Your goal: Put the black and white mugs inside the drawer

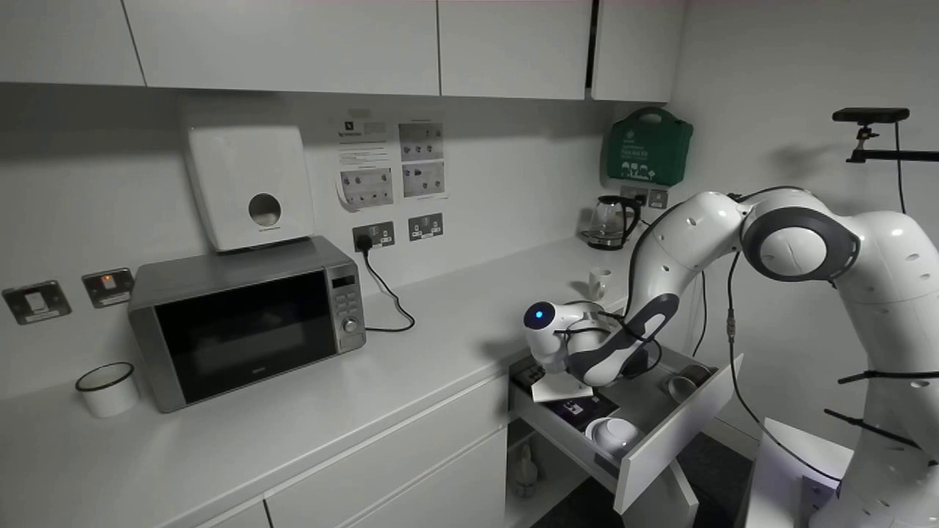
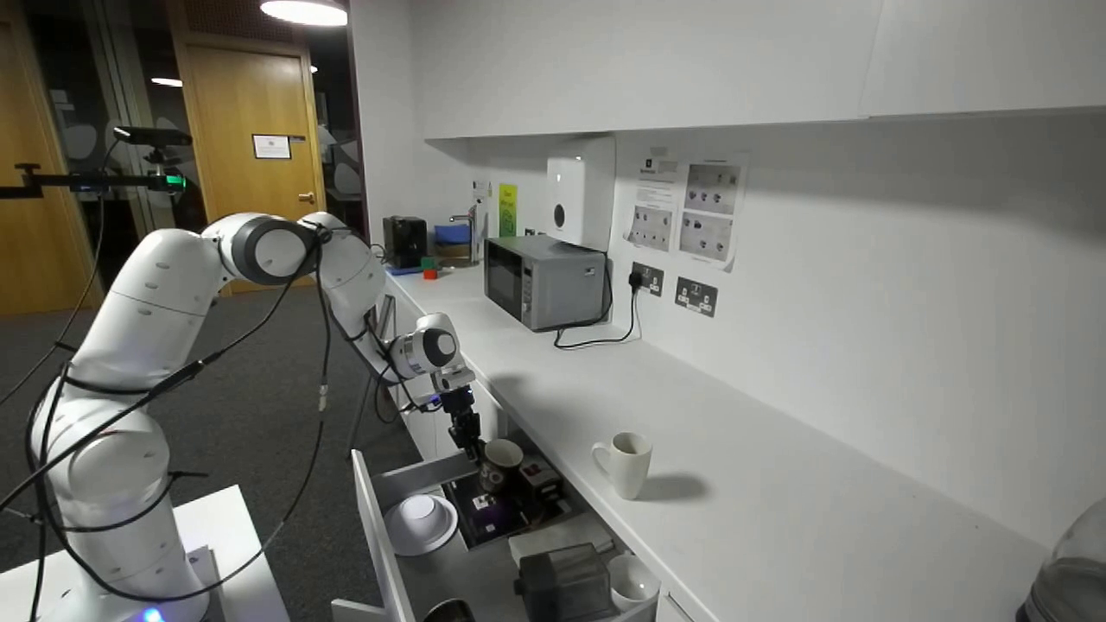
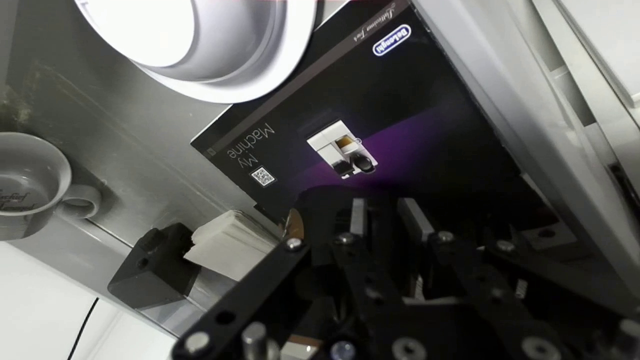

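Claw [image 2: 473, 451] and black mug [image 2: 501, 468] meet inside the pulled-out drawer [image 2: 378, 536] in an exterior view: the cup is close to upright, pale inside upward, right at the claw's tip on the side toward the worktop [image 2: 778, 518], over a black booklet [image 2: 480, 511]. The white mug [image 2: 631, 471] stands well apart on that worktop, across the drawer's edge from the claw, upright, its handle turned toward the drawer. The arm [image 2: 268, 250] arches high, then bends down to a claw pointed at the drawer floor.

In an exterior view the arm extends from the right of frame, elbow [image 1: 796, 246] raised, wrist [image 1: 587, 337] bent low over the drawer and hiding both claw and black mug; the white mug shows behind the wrist, between it and the kettle [image 1: 610, 220].

In the wrist view the pads [image 3: 358, 217] stand close together, the narrow gap filled with something dark, judged to be a hold on the black mug; with black against black, which part is pinched is hard to make out. Upturned white crockery [image 3: 150, 32] sits at upper left, apart from the claw. Next, by this reading, comes release, then a reach over the edge to the white mug.
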Robot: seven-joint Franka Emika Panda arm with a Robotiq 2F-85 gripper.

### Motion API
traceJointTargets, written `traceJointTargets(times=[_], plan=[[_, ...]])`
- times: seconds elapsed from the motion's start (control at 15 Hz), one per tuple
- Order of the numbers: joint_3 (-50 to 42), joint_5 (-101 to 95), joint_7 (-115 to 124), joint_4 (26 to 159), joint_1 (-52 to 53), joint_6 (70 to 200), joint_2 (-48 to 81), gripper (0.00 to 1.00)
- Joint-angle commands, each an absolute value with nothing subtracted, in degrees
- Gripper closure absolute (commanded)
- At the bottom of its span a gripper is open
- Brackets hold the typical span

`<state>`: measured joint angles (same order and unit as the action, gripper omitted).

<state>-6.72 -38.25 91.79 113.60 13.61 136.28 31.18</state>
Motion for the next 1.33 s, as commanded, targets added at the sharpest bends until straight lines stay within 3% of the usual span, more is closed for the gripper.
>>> traceJointTargets(times=[0.0, 1.27], plan=[[-8.51, -40.98, 95.0, 112.91, 14.95, 135.23, 31.31, 0.95], [-9.21, -46.93, 102.4, 106.46, 16.88, 128.79, 36.4, 0.95]])
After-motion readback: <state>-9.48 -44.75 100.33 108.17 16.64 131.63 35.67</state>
